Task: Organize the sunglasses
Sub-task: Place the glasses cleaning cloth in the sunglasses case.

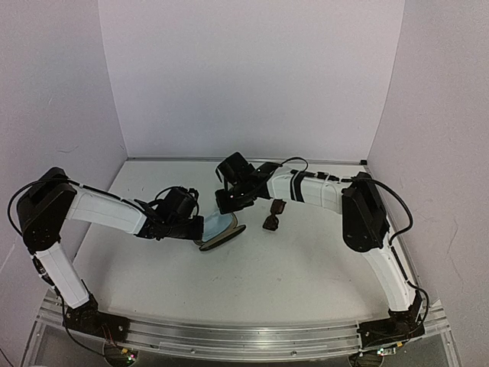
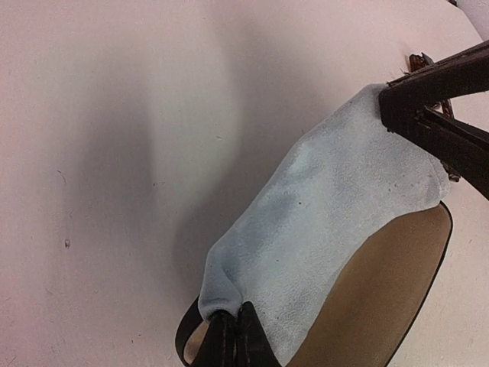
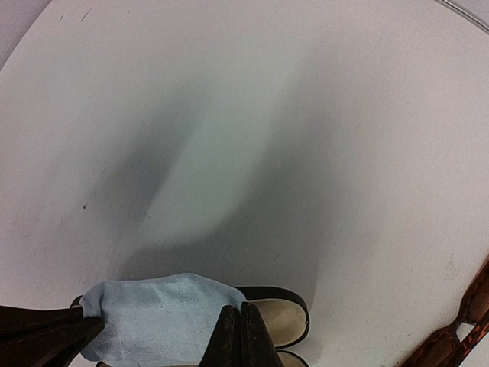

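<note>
White walls [image 1: 252,76] close in a white table [image 1: 252,290] on three sides. From the left, the left arm [image 1: 99,210] reaches toward the middle of the table. The left gripper [image 2: 233,329] is clenched on one end of the light blue cloth [image 2: 328,222], its dark fingers pressed together over the fabric. The cloth is stretched between the two grippers and hangs above the open black glasses case [image 2: 390,290], whose tan lining faces up. It covers part of the case in both wrist views, but whether it touches the lining cannot be told. At the cloth's other end, the right gripper [image 3: 241,329] is also pinched tight on the fabric, jaws together, above the far side of the case. Further right, the sunglasses [image 1: 272,215] lie folded on the table, dark brownish frame and dark lenses, just beside the case but apart from it and clear of both grippers. They sit near the right arm [image 1: 321,191], which stretches in from the right edge.
</note>
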`<state>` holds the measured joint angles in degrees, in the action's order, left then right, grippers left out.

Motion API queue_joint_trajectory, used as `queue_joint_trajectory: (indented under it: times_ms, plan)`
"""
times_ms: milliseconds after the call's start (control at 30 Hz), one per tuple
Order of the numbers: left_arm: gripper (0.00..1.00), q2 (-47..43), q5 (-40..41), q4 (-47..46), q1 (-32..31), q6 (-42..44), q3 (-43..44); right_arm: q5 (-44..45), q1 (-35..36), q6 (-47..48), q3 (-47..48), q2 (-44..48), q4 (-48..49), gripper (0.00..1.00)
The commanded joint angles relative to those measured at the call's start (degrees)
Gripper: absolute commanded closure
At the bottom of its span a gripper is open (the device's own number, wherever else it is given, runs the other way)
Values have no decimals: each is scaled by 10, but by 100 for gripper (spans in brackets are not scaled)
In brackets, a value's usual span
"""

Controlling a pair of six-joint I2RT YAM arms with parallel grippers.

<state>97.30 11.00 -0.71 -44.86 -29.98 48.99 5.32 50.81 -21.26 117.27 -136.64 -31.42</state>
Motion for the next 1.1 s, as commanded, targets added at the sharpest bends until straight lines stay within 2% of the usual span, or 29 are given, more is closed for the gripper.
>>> queue_joint_trajectory:
  times_ms: [0,500,1067]
  plan:
    - [100,9,-8,-25,8,7,16,-4,-4,1,30,-11,7,100]
    - [100,25,-4,-21,18,15,32,-6,-5,-3,17,-16,9,100]
    - [98,41,-15,-16,44,19,36,-12,-15,-9,75,-60,-17,100]
